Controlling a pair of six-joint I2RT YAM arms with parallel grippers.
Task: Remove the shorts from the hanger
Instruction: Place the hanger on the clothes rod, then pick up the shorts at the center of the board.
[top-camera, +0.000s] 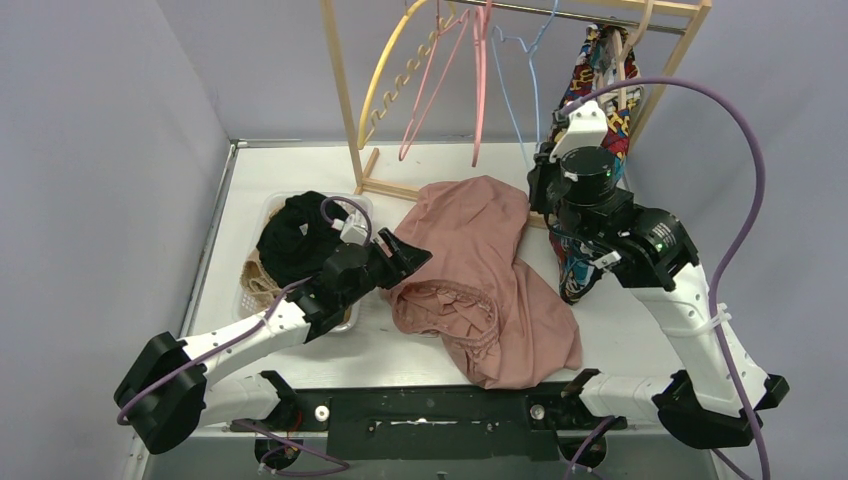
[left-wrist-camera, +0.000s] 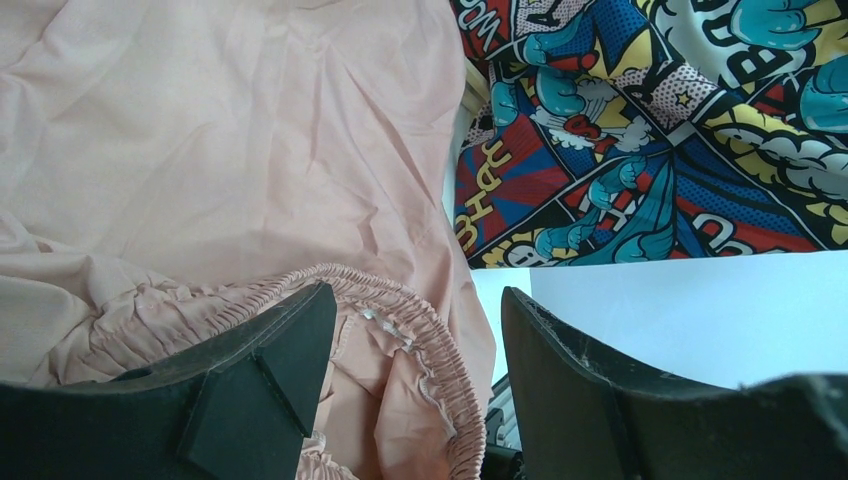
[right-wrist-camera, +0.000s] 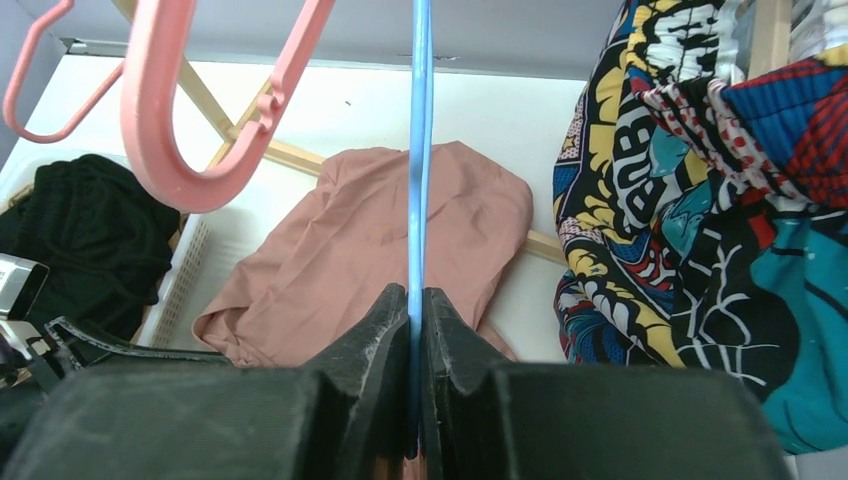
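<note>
Nearest, our left pincer (left-wrist-camera: 415, 300) stands apart over the gathered elastic waist of the pink shorts (top-camera: 480, 270), which lie crumpled on the surface (top-camera: 300, 165). Beside them a white slatted basket (right-wrist-camera: 185, 280) holds black shorts (top-camera: 295, 235); only the top view shows tan cloth (top-camera: 260, 280) beneath these. Farther off, our right pincer (right-wrist-camera: 417, 300) is clamped on a thin blue hanger (right-wrist-camera: 418, 150). Comic-print cloth (right-wrist-camera: 680, 250) hangs just right of it and a pink hanger (right-wrist-camera: 142, 110) left, on the wooden rack (top-camera: 340, 90).
</note>
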